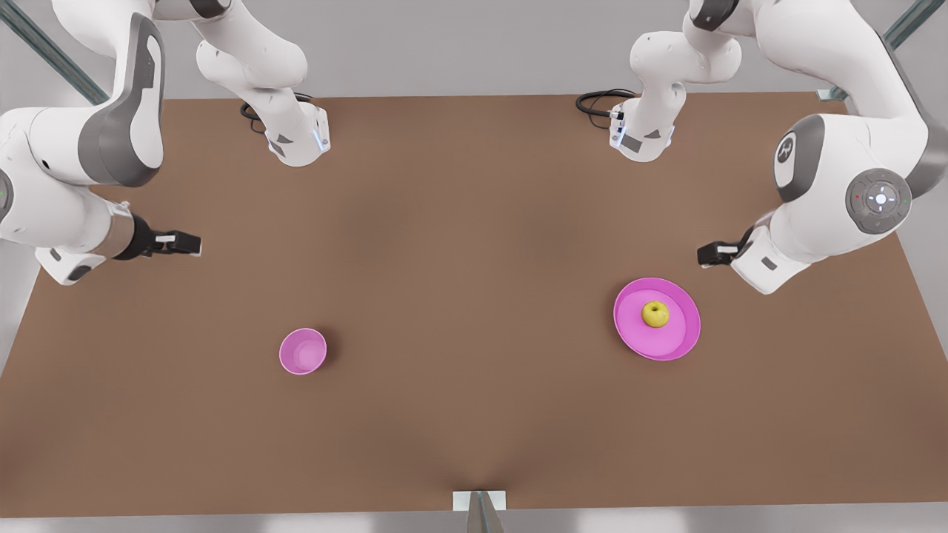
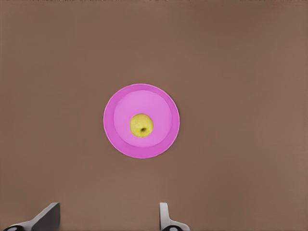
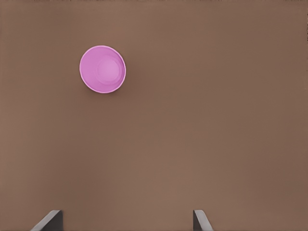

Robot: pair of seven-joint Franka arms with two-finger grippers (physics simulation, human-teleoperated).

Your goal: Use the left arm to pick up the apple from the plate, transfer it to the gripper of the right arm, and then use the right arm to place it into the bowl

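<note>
0 of 3 steps done: apple (image 1: pixel 655 314) sits on plate (image 1: pixel 681 337), bowl (image 1: pixel 303 351) empty. Left gripper (image 2: pixel 108 217) and right gripper (image 3: pixel 127 220) both spread apart, holding nothing.

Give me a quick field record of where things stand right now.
apple: on the plate, untouched
bowl: empty, toward the front view's left
left hand: open, high beside the plate, holding nothing
right hand: open, waiting apart from the bowl
table: brown
stage: pickup not yet begun
</note>
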